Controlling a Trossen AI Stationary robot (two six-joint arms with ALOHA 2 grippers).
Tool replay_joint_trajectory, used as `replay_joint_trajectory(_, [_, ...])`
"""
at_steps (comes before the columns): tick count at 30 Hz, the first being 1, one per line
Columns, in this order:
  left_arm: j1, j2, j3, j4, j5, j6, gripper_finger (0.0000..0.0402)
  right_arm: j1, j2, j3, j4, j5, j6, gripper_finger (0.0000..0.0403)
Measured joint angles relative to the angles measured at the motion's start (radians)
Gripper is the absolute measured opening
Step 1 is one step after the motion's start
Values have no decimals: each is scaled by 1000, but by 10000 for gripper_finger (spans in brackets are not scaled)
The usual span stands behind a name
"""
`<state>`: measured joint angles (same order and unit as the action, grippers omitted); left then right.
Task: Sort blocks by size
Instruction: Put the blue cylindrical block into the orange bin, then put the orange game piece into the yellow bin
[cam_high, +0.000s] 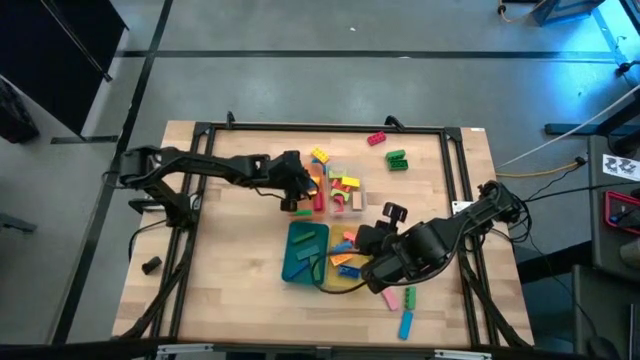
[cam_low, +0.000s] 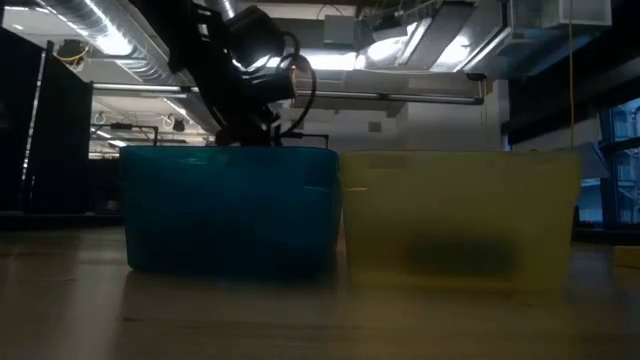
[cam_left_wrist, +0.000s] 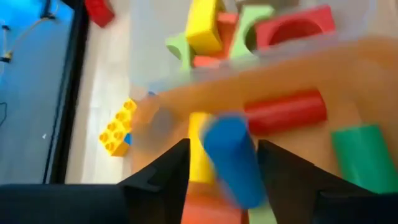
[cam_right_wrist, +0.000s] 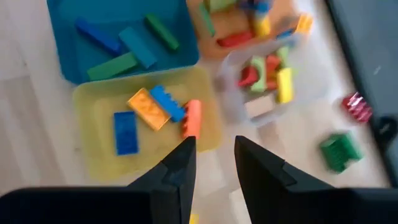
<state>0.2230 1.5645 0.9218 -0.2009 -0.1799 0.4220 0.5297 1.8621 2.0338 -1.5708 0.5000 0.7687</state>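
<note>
text: none legible | labels: none | far-right papers perhaps printed, unreadable

**Right wrist camera looking down on four trays of blocks**

The right gripper (cam_right_wrist: 214, 163) is hanging at the bottom centre of the frame, its two dark fingers standing apart with bare table showing in the gap. Just above them a yellow tray (cam_right_wrist: 87, 102) is holding two blue blocks, an orange plate and an orange bar (cam_right_wrist: 192, 118). At upper left a teal tray (cam_right_wrist: 62, 56) is carrying blue and green bars. An orange tray (cam_right_wrist: 283, 15) is sitting at top centre, and a clear tray (cam_right_wrist: 233, 93) of mixed blocks beside it. At right, a red block (cam_right_wrist: 356, 106) and a green block (cam_right_wrist: 339, 151) are lying loose on the table.
</note>
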Motion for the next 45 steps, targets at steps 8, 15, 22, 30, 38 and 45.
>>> replay_joint_trajectory(8, [-2,-9,0,-34,-3,-32,204,-8,-147,-132,1,167,-7,111])
replay_joint_trajectory(15, [-2,-15,0,-105,-3,-52,194,0,-334,-522,-1,-64,296,111])
replay_joint_trajectory(22, [-2,-15,0,-118,-2,-80,194,0,-360,-739,95,-382,336,111])
replay_joint_trajectory(30, [-2,-15,0,-119,-3,-75,194,0,-354,-934,423,-554,115,111])
replay_joint_trajectory(38, [-2,-15,0,-125,-3,-75,194,0,-354,-1012,501,-565,196,111])
replay_joint_trajectory(45, [-2,-15,0,-125,-3,-75,194,0,-354,-1049,498,-565,196,157])
